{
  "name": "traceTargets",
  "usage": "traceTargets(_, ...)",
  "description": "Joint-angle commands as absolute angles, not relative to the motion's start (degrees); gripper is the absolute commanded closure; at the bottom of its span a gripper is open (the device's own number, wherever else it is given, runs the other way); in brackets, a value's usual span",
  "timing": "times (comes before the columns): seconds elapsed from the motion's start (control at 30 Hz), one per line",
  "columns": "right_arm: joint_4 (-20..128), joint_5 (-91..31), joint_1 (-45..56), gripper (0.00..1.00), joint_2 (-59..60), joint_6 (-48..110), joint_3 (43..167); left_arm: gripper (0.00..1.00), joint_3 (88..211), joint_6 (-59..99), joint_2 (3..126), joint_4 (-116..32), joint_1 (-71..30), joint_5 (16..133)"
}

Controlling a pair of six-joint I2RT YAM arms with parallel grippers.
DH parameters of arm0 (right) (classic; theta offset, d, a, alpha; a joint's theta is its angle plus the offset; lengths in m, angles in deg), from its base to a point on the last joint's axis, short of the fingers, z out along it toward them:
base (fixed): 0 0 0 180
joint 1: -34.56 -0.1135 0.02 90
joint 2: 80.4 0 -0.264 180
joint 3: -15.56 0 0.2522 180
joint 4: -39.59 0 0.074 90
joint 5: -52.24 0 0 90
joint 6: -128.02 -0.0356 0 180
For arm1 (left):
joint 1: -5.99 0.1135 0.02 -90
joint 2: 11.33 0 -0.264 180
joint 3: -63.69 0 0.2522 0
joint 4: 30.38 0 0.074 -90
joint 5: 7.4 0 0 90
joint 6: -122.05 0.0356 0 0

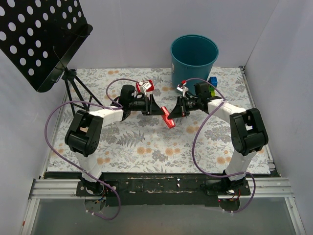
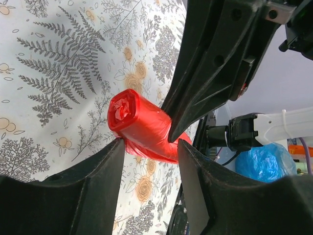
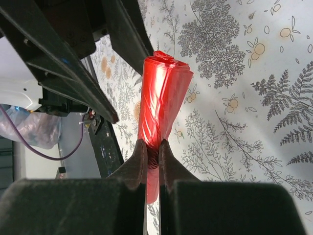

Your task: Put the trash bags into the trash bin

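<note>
While overhead blurs it, wrist shows right fingers (image 3: 137, 169) pinching trash bags (image 3: 161, 98)

Trash bin (image 1: 194, 58): mouth open above. Music stand (image 1: 41, 39): overhangs rear-left corner. Mid-table: left gripper (image 1: 162, 110), right gripper (image 1: 177, 111) and trash bags (image 1: 169, 120) bar passage between arms.

L arm (image 1: 105, 116) & R arm (image 1: 222, 108) are bent at the elbow, forearms reaching inward, tips nearly meeting. R end effector (image 3: 152, 147) is pinched on rolled glossy red plastic trash bags (image 3: 161, 93). L end effector (image 2: 150, 147) has jaws apart, one each side of the roll.
</note>
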State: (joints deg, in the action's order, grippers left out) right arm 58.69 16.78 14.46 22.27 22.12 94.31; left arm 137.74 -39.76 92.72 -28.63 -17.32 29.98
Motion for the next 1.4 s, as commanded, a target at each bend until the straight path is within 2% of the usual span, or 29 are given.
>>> traceTargets(0.0, 54.49, 20.77, 15.22, 0.99, 19.71, 19.65, 93.83, 0.53, 139.5, -38.62, 94.4, -29.63, -18.18, 29.43)
traceTargets(0.43, 51.42, 22.44, 17.42, 0.99, 19.53, 16.75, 91.81, 0.51, 141.0, -39.93, 97.3, -26.56, -18.97, 26.45)
traceTargets(0.53, 51.41, 22.53, 17.42, 0.99, 19.7, 16.75, 91.98, 0.55, 141.43, -40.55, 97.91, -25.6, -19.23, 25.83)
traceTargets(0.73, 51.33, 22.71, 17.42, 0.99, 19.97, 16.66, 91.98, 0.7, 142.31, -40.2, 99.15, -25.33, -20.37, 25.91)
traceTargets(0.87, 51.33, 22.97, 17.77, 0.99, 20.32, 16.49, 92.25, 0.71, 142.32, -40.29, 99.59, -24.98, -20.46, 25.56)
traceTargets(0.97, 51.15, 23.49, 17.95, 0.99, 20.58, 16.22, 92.42, 0.69, 142.58, -40.46, 99.94, -24.28, -20.46, 24.69)
traceTargets(1.07, 50.62, 24.46, 18.04, 0.99, 21.02, 15.78, 92.51, 0.57, 142.4, -41.07, 100.03, -22.87, -20.46, 23.89)
traceTargets(1.13, 50.45, 24.9, 18.13, 0.99, 21.2, 15.52, 92.6, 0.55, 142.32, -41.78, 100.03, -21.56, -20.46, 23.19)
traceTargets(1.37, 50.01, 25.78, 18.3, 0.99, 21.99, 15.08, 92.6, 0.7, 142.14, -42.84, 100.73, -18.39, -20.46, 21.17)
